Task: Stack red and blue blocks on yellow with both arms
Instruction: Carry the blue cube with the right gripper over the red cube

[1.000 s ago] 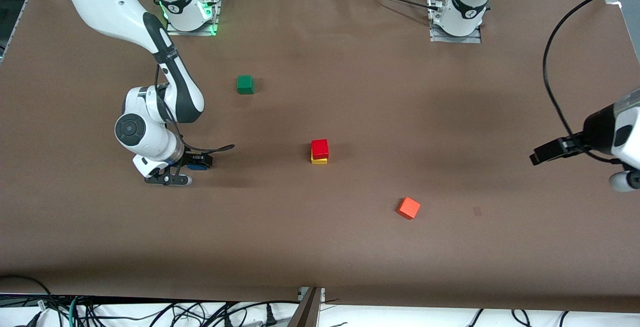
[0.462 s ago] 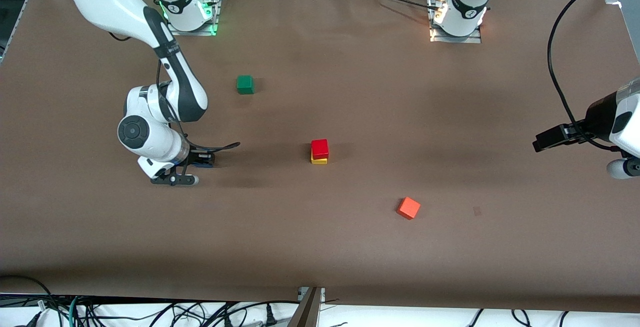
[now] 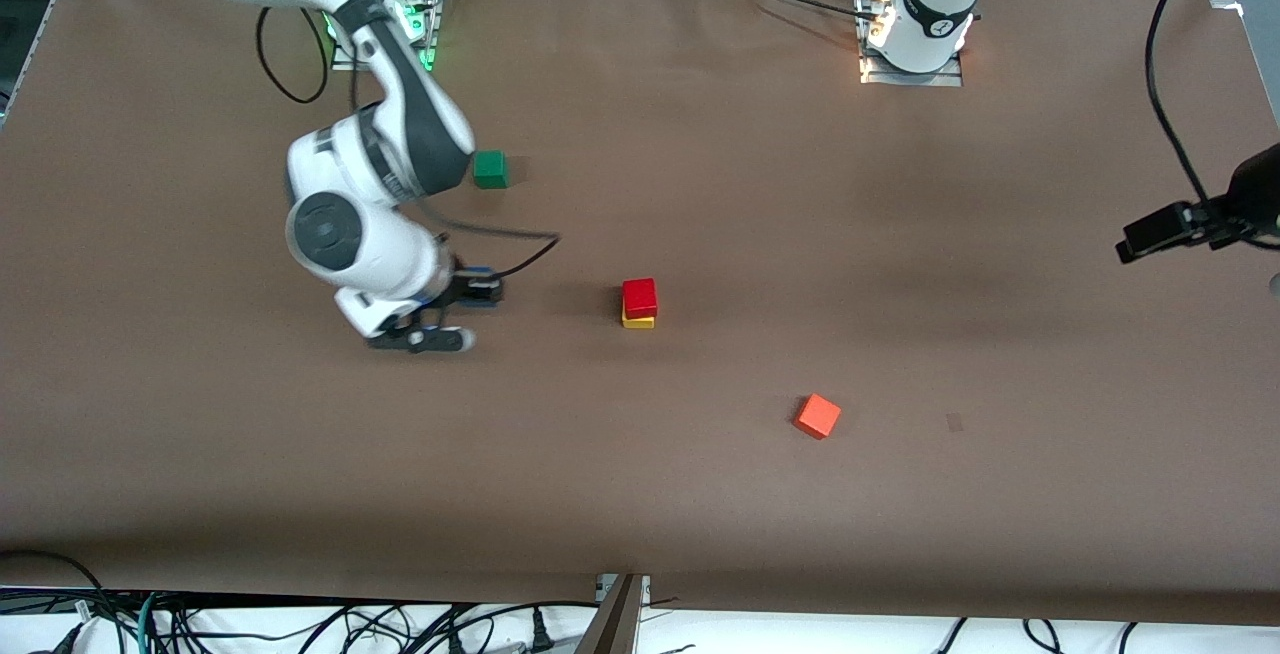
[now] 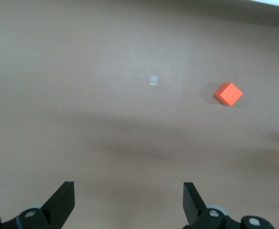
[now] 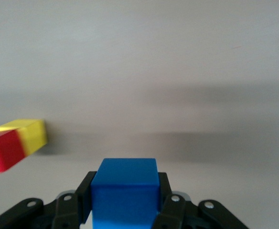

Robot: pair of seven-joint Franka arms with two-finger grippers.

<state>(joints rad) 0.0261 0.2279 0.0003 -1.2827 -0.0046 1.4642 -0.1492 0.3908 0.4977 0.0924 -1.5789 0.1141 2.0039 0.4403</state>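
Nearest the front edge of the counter (image 3: 640, 514) lies the orange-red cube (image 3: 818, 416), alone and turned at an angle, toward the left arm's end. Farther in, near the counter's middle, the red block (image 3: 640, 297) sits on the yellow block (image 3: 638, 321), with only a thin strip of yellow showing under it in the front view. Beside this stack, toward the right arm's end, the right hand (image 3: 455, 314) is up off the counter with its fingers clamped on the blue block (image 5: 124, 195), which fills the gap between them in the right wrist view. The left hand (image 4: 129, 202) hangs over the edge of the counter at the left arm's end, fingers spread wide and holding nothing; this arm is drawing back. Farthest back, the green cube (image 3: 490, 169) rests on the counter, close by the right arm's wrist.
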